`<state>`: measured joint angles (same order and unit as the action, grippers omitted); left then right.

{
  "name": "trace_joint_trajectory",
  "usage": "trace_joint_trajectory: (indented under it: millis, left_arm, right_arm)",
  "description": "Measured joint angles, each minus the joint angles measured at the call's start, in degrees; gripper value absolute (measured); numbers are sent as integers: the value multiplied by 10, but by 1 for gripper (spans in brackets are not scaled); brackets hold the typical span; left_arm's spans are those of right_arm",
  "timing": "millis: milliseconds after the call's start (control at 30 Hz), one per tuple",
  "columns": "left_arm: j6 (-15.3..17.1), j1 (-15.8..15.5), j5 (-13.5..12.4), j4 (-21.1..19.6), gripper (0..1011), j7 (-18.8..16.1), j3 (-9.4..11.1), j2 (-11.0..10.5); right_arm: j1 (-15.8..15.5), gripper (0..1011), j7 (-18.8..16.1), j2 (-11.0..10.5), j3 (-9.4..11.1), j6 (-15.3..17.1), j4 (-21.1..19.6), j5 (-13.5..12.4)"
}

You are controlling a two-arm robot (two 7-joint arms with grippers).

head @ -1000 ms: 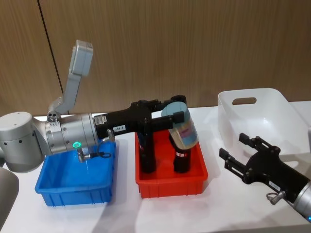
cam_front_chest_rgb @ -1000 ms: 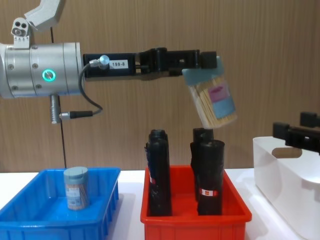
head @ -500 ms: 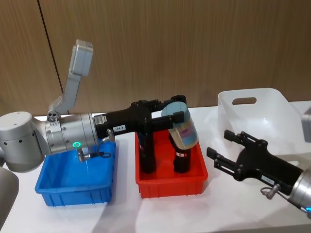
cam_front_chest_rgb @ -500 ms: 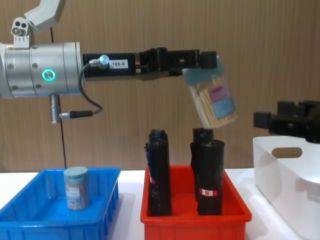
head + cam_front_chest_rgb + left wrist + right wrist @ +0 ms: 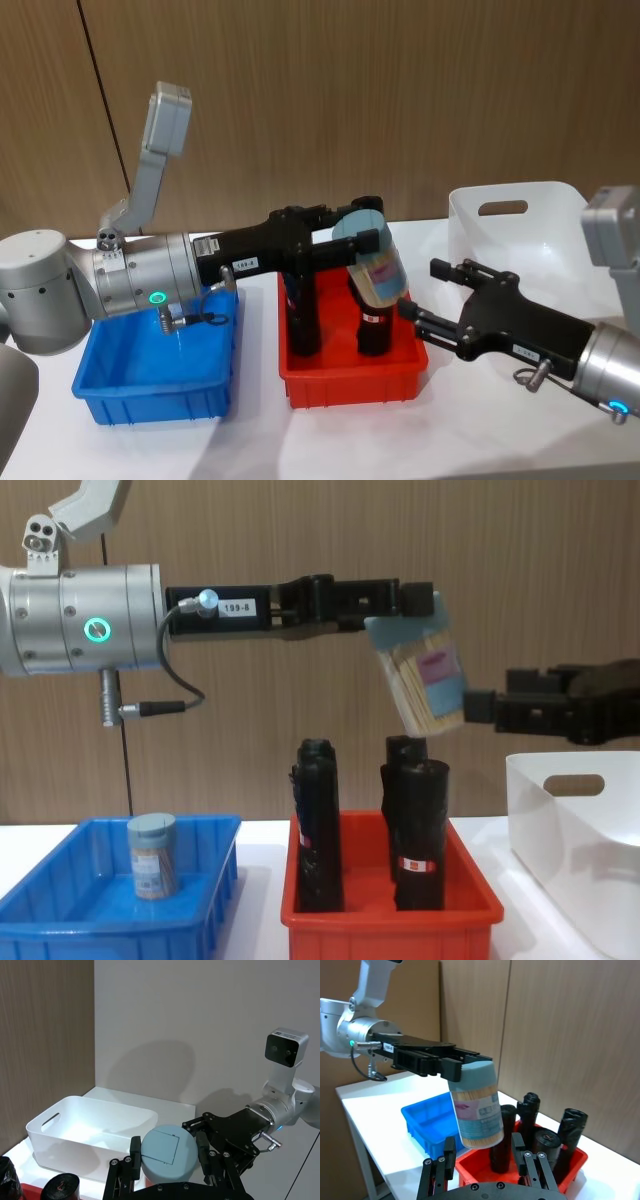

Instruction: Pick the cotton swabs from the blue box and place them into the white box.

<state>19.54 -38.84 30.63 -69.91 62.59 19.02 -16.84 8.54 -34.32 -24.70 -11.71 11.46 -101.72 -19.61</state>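
**Head view.** The left claw (image 5: pixel 362 228) was clamped on the pale blue lid of a cotton swab jar (image 5: pixel 380 272). It held the jar tilted in the air above the red bin (image 5: pixel 350 388) at the middle of the counter (image 5: pixel 500 430). The right claw (image 5: pixel 421 290) stood just beside the jar with its fingers spread wide. This was probably to receive it in a handover, since the white box (image 5: pixel 470 225) lay by the counter's right edge, on the right arm's side. The blue box (image 5: pixel 150 390) sat toward the left edge.

**Left wrist view.** The lid was gripped at its sides between the two fingers (image 5: pixel 134 1152), which left the jar body free for the other claw.

**Right wrist view.** The jar hung in line with the gap between the open fingers (image 5: pixel 440 1175) but ahead of them. Contact could not be confirmed.

**Chest view.** The jar's lower end was level with the right claw and above the black rolls (image 5: pixel 318 825). A second jar (image 5: pixel 152 856) stood upright in the blue box, not yet transferred.
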Motion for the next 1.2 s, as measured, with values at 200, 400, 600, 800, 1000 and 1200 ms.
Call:
trace_joint_trajectory:
  millis: [200, 400, 600, 800, 1000, 1200]
  left_arm:
    - [0, 0, 0, 0, 668, 0, 0, 0]
    - [0, 0, 0, 0, 668, 0, 0, 0]
    - [0, 0, 0, 0, 668, 0, 0, 0]
    - [0, 0, 0, 0, 668, 0, 0, 0]
    - [0, 0, 0, 0, 668, 0, 0, 0]
    - [0, 0, 0, 0, 668, 0, 0, 0]
  right_arm:
    - [25, 688, -34, 5, -7, 17, 12, 13]
    - [46, 689, -64, 8, -12, 27, 22, 22]
    - [67, 688, -91, 11, -16, 37, 33, 33]
    - [80, 688, -102, 12, -19, 39, 40, 40]
    - [94, 688, -111, 13, -22, 40, 50, 47]
    - [103, 689, -113, 13, -25, 40, 59, 53]
